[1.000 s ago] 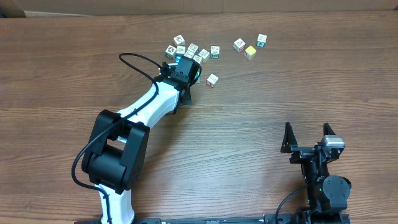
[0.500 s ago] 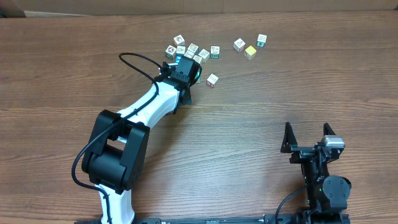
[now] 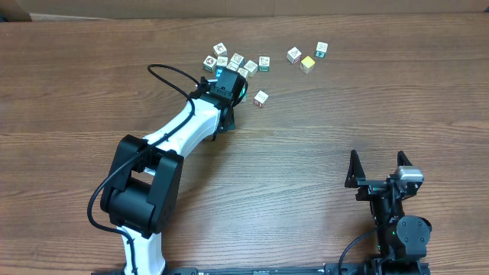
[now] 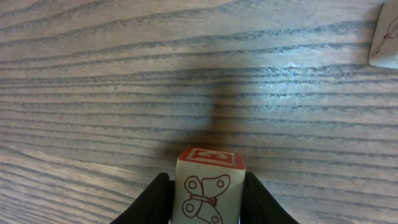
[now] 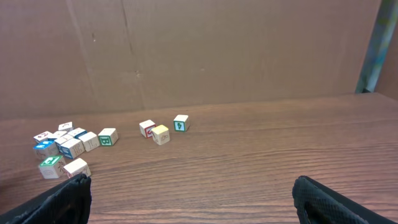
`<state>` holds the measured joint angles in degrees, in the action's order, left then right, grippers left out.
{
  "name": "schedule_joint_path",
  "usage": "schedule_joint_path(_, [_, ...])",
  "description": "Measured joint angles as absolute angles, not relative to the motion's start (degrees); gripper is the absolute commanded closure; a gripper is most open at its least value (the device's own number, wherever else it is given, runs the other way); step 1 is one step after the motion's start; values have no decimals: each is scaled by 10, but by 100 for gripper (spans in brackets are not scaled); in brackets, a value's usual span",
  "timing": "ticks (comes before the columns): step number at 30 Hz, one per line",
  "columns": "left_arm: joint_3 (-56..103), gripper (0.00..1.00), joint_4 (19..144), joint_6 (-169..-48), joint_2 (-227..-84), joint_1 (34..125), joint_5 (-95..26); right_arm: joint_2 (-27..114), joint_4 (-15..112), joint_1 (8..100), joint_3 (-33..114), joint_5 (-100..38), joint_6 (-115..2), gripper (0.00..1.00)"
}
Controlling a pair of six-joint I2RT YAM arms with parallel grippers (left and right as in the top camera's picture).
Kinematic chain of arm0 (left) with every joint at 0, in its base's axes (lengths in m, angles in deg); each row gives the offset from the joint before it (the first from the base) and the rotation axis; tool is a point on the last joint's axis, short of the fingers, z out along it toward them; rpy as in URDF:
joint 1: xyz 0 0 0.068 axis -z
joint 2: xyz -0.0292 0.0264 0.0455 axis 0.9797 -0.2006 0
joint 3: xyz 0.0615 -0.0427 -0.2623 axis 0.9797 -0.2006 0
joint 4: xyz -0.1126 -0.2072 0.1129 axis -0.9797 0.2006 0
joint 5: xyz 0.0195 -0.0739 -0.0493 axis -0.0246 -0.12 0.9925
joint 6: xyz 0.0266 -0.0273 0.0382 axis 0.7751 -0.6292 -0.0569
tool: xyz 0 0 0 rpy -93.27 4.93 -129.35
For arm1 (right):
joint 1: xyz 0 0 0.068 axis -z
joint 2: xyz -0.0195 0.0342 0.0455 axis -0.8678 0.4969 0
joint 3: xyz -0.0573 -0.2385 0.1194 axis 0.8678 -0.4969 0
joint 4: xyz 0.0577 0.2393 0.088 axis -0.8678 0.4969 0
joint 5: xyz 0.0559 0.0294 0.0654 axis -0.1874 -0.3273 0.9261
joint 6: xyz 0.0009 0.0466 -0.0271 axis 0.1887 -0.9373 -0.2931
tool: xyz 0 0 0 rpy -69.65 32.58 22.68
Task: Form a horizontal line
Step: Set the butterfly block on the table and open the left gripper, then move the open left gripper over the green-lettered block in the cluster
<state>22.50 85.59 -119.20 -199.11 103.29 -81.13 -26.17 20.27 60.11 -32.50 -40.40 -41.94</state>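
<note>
Horizontal line: the horizontal line (image 3: 250, 66) is a short row of small white-edged picture cubes lying close side by side, running from 9 to 3 o'clock. It is on the far part of the table (image 3: 321, 130), toward 12 o'clock. Their exact number is hard to tell from above.
Loose clump: more cubes (image 3: 220, 55) crowd at the row's 9 to 10 o'clock end, set irregularly.
Left end effector: the left end effector (image 3: 228, 82) sits just beside the row at its 7 o'clock. In its wrist view (image 4: 208, 208) the two dark fingers (image 4: 155, 199) press on either side of a cube.
Butterfly cube: the butterfly cube (image 4: 208, 171) is upright, with a red-framed top face and a butterfly drawing facing the camera.
Lone cube: a lone cube (image 3: 260, 98) lies at the row's 5 o'clock, apart from it.
Yellow-faced cube: the yellow-faced cube (image 3: 307, 63) is at the row's 3 o'clock, well apart, with two neighbours (image 3: 294, 54) near it.
Right end effector: the right end effector (image 3: 376, 169) is at the table's 5 o'clock, far from every cube, fingers spread wide with nothing between them (image 5: 196, 205).
</note>
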Motion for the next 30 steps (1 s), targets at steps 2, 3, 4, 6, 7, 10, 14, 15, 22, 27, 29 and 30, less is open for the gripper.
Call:
schedule_joint_path(2, [227, 70, 856, -1190, -1991, 1033, -810, -262, 203, 601, -325, -404, -419, 0])
schedule_joint_path(3, [227, 69, 856, -1188, -1991, 1033, -810, -262, 203, 601, -325, -404, -419, 0])
schedule_joint_path(4, [227, 69, 856, -1188, -1991, 1033, -810, -262, 203, 601, -325, -404, -420, 0])
schedule_joint_path(6, [228, 67, 856, -1187, -1991, 1033, -810, -262, 203, 601, -325, -404, -420, 0])
schedule_joint_path(7, [228, 66, 856, -1187, -1991, 1033, -810, -262, 203, 601, -325, -404, -420, 0])
schedule_joint_path(10, [228, 65, 856, -1186, -1991, 1033, -810, -262, 203, 601, -325, -404, -420, 0])
schedule_joint_path(14, [228, 56, 856, -1185, -1991, 1033, -810, -262, 203, 601, -325, -404, -419, 0])
schedule_joint_path(15, [228, 55, 856, -1185, -1991, 1033, -810, -262, 203, 601, -325, -404, -420, 0])
schedule_joint_path(22, [228, 45, 851, -1185, -1991, 1033, -810, -262, 203, 601, -325, -404, -419, 0])
schedule_joint_path(27, [233, 40, 851, -1183, -1991, 1033, -815, -262, 203, 601, -325, -404, -420, 0])
schedule_joint_path(29, [245, 39, 852, -1183, -1991, 1033, -824, -262, 203, 601, -325, -404, -419, 0])
schedule_joint_path(30, [253, 39, 853, -1183, -1991, 1033, -827, -262, 203, 601, -325, -404, -420, 0])
